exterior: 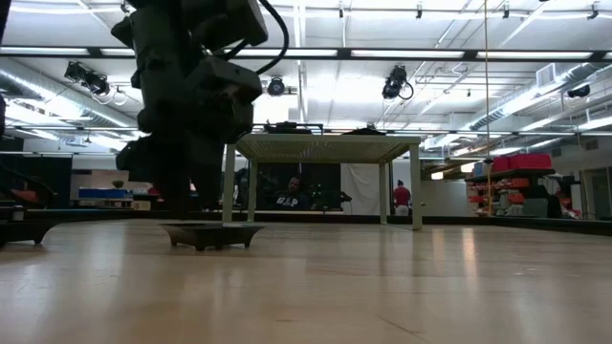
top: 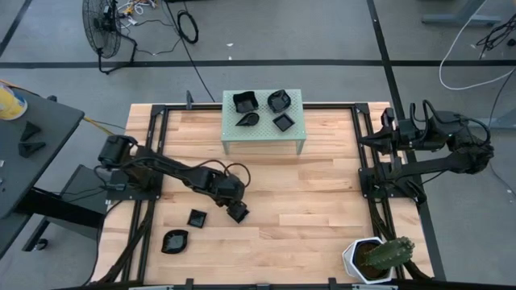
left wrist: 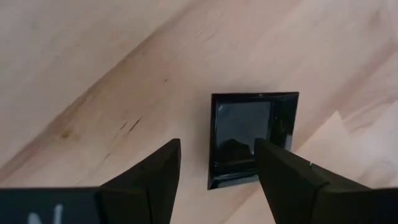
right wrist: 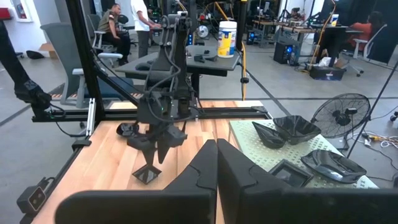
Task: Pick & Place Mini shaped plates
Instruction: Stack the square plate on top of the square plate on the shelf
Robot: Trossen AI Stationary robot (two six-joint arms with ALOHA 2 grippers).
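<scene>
My left gripper (top: 235,208) is open and points down over a small square black plate (left wrist: 245,134) that lies flat on the wooden table; it also shows in the right wrist view (right wrist: 149,176) and the low view (exterior: 212,232). The fingers stand above it, one toward each side. Two more black plates lie on the table toward the near left, a square one (top: 197,217) and a wavy one (top: 174,240). Several black plates (top: 245,101) sit on top of the pale green stand (top: 262,135). My right gripper (right wrist: 216,158) is shut and empty, parked at the table's right edge.
The green perforated stand rests on legs at the table's far middle. A white hexagonal cactus pot (top: 372,258) stands at the near right corner. Bare wood lies between the stand and the near edge. People and desks show in the room beyond.
</scene>
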